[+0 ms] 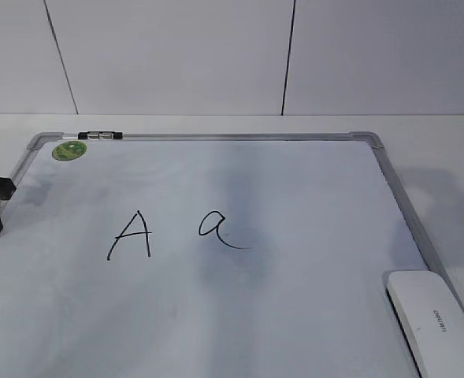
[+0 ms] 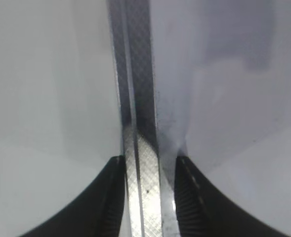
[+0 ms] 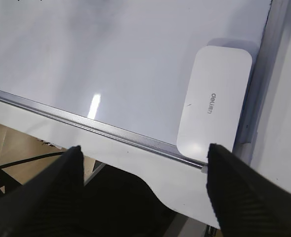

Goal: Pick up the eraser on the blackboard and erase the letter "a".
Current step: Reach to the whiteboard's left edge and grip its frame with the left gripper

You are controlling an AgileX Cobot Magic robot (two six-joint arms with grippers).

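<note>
The blackboard (image 1: 239, 315) is a white board with a silver frame, lying flat. A capital "A" (image 1: 131, 235) is drawn on it, with the letter "a" (image 1: 218, 227) and its curling tail to the right of that. The eraser (image 1: 432, 319) is a white block in the board's near right corner. It also shows in the right wrist view (image 3: 214, 98), lying against the frame. My right gripper (image 3: 144, 148) is wide open and empty above the board's near edge, its right finger near the eraser's end. My left gripper (image 2: 149, 170) is narrowed around the board's left frame strip (image 2: 140, 123).
A round green sticker (image 1: 69, 150) sits at the board's far left corner, with a small black and silver clip (image 1: 99, 135) on the far frame. The white table (image 1: 452, 150) surrounds the board. Past the table's near edge is a dark drop (image 3: 125, 207).
</note>
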